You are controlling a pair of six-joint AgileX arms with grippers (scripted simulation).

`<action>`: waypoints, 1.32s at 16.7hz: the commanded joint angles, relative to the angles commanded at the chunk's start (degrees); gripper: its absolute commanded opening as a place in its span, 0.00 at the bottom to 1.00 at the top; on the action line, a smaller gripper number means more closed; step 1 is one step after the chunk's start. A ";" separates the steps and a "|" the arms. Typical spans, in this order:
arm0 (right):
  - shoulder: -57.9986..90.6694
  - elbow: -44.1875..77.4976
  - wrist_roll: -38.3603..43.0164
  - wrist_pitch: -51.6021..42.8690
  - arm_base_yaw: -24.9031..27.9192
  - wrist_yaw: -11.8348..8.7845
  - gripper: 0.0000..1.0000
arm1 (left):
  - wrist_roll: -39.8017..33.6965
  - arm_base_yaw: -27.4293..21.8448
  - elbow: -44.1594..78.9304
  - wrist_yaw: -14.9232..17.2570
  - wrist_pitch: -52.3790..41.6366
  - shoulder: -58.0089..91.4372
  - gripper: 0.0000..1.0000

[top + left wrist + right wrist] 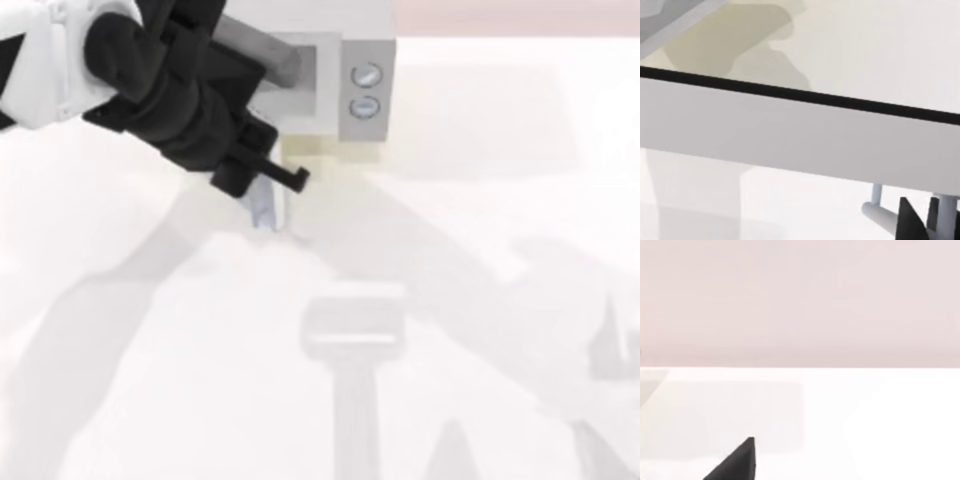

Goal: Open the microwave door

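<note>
The microwave door [268, 205] stands swung out from the microwave [340, 80] at the far edge of the bench [480, 300], left of centre in the top view. Seen from above, the door shows as a thin pale panel edge-on, reaching from the oven's front toward the near side, and the cavity [305, 85] behind it lies open to view. The two round knobs [366, 90] sit stacked on the control panel at the oven's right front, clear of the door.

The left gripper [280, 175] is at the door's outer end, its dark fingers [285, 176] set across the top of the panel where the slim handle [880, 215] runs. In the left wrist view the door [790, 135] fills the middle as a broad grey band with a black edge strip along it, and the pale handle bar shows beside a dark fingertip [910, 222] at the corner. The fingers appear closed about the handle, though the exact contact is partly hidden by the gripper's own body in the top view. The left arm [60, 60], white with a black wrist, reaches in from the far left corner and covers part of the oven's pale top.

The right arm is out of the top view; only shadows fall across the bench's near right. The right wrist view shows bare bench, a pinkish wall behind it and one dark fingertip [740, 462], so whether those fingers are open or closed cannot be told.
</note>
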 joint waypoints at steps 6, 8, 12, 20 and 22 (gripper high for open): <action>0.00 0.00 0.00 0.00 0.00 0.00 1.00 | 0.67 -0.02 -0.21 0.77 -0.05 -0.30 0.00; 0.00 0.00 0.00 0.00 0.00 0.00 1.00 | 2.93 0.91 -0.97 1.89 -0.30 -0.99 0.00; 0.00 0.00 0.00 0.00 0.00 0.00 1.00 | 7.91 3.08 -2.73 4.47 -0.89 -2.53 0.00; 0.00 0.00 0.00 0.00 0.00 0.00 1.00 | 8.55 3.33 -2.93 4.80 -0.95 -2.74 0.00; 0.00 0.00 0.00 0.00 0.00 0.00 1.00 | 8.55 3.33 -2.93 4.80 -0.95 -2.74 0.00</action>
